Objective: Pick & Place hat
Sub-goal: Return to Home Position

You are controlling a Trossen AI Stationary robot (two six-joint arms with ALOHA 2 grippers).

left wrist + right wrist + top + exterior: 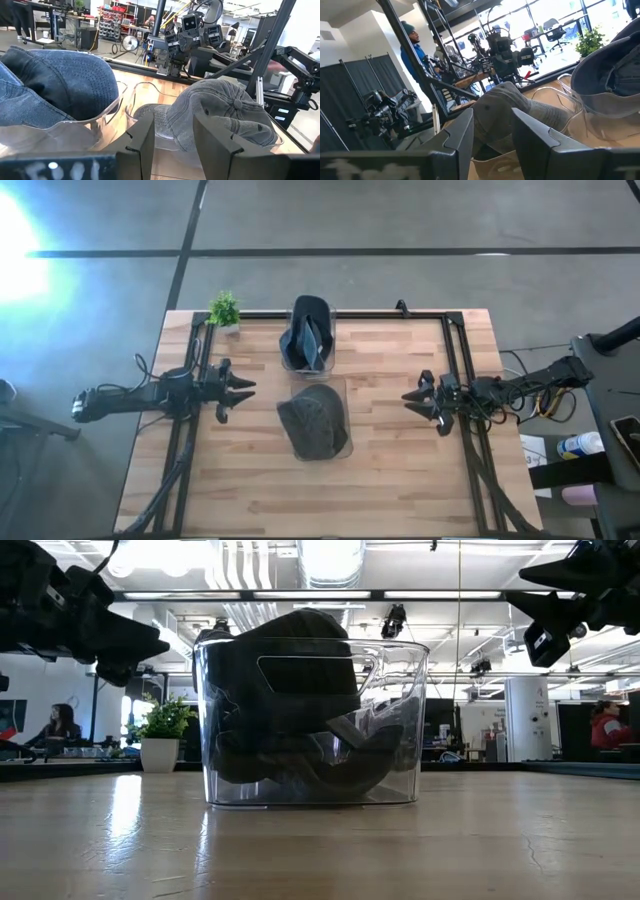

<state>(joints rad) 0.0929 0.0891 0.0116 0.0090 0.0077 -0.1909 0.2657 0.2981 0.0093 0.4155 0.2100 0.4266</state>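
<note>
My left gripper (248, 389) hangs in the air above the table (400, 480), well to the left of the grey-cap bin (346, 395), the clear tub I use as my marker for everything here. Its fingers (142, 142) stand apart with nothing between them (released, plainly), and they point across toward that bin. In the low view it shows high at the upper left (150, 645), its fingertips about level with the bin's rim.

A small potted plant (224, 310) stands behind the grey-cap bin and off to its left, at the table's edge; the low view shows it (160, 735) just left of the bin's wall (400, 670).

The grey-cap bin sits mid-table between my two arms. The grey cap (315, 420) fills it, crown upward and rising over the rim, as my left wrist view shows (225, 115). Just behind this bin stands a second clear bin (308, 366), and the blue cap (307, 330) rests inside that one, its crown also above the rim (my left wrist sees it (55, 85) beside the grey one).

My right gripper (408, 398) hangs well to the right of the grey-cap bin, facing it, at about the same height as the left one (530, 630). Its fingers (530, 135) are likewise spread and hold nothing; past them I see the grey cap (510, 107) in its bin, with the blue cap (615, 65) beside it.
</note>
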